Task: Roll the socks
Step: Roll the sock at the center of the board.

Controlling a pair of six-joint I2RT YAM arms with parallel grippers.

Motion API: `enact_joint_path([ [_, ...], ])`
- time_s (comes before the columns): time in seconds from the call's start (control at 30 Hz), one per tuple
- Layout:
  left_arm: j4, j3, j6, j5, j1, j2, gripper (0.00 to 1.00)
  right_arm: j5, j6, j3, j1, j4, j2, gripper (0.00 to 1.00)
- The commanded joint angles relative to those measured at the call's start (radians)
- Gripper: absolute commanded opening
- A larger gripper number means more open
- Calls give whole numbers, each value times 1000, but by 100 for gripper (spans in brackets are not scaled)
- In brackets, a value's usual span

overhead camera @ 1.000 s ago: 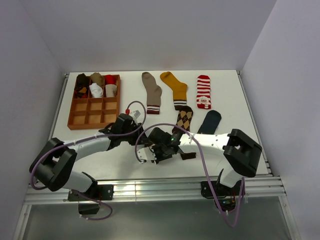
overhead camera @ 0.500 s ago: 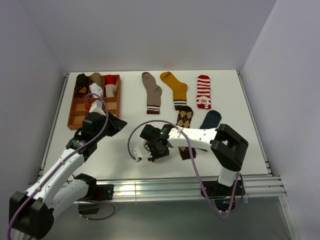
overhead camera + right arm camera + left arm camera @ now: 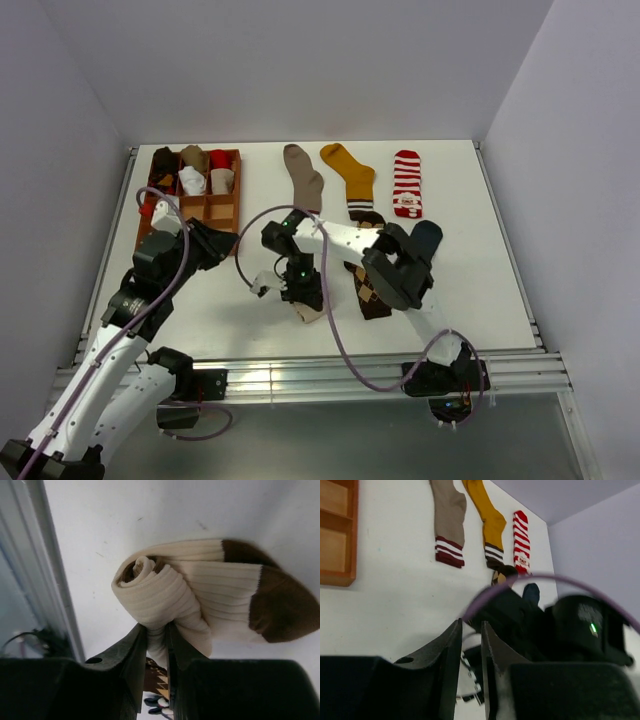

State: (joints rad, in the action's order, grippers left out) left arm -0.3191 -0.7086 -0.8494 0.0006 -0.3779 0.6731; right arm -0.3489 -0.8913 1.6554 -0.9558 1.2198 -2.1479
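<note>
The right fingers (image 3: 131,652) were pinched shut on the coiled end of the cream-and-brown sock (image 3: 210,587), half rolled toward the front of the white bench (image 3: 480,300), and the left fingers (image 3: 448,652), barely parted and empty, hung beside the wooden grid tray (image 3: 239,185), so the rolling looked midway, with the coil next needing to be turned on toward the brown toe without slackening.

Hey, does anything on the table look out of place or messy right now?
Mainly the cream-and-brown sock: it is only half rolled, a loose coil pinched in the right gripper, with its brown toe end lying flat. The argyle sock also lies partly covered by the right arm.
</note>
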Motion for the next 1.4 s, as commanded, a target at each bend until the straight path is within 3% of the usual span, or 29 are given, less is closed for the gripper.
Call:
enact_joint_path([
  [0.0,52,32,75,120,2,-9,27,-148,-46,125,58,70,-214,19],
  [0.07,109,54,99,226,2,16,26,-183,-49,219,84,148,-257,20],
  [0.23,221,110,121,253,-67,95,25,-271,-28,297,178,221,-360,23],
  [0.47,252,69,210,69,-396,319,30,-257,8,281,192,219,-355,29],
  [0.67,310,89,204,-69,-553,500,33,-251,23,276,187,207,-366,29],
  [0.9,434,144,213,-132,-595,583,46,-237,26,268,184,199,-363,29],
  [1.07,454,164,236,-191,-604,612,47,-236,25,268,183,198,-362,29],
  [1.37,564,227,245,-117,-604,657,48,-233,29,271,181,198,-366,29],
])
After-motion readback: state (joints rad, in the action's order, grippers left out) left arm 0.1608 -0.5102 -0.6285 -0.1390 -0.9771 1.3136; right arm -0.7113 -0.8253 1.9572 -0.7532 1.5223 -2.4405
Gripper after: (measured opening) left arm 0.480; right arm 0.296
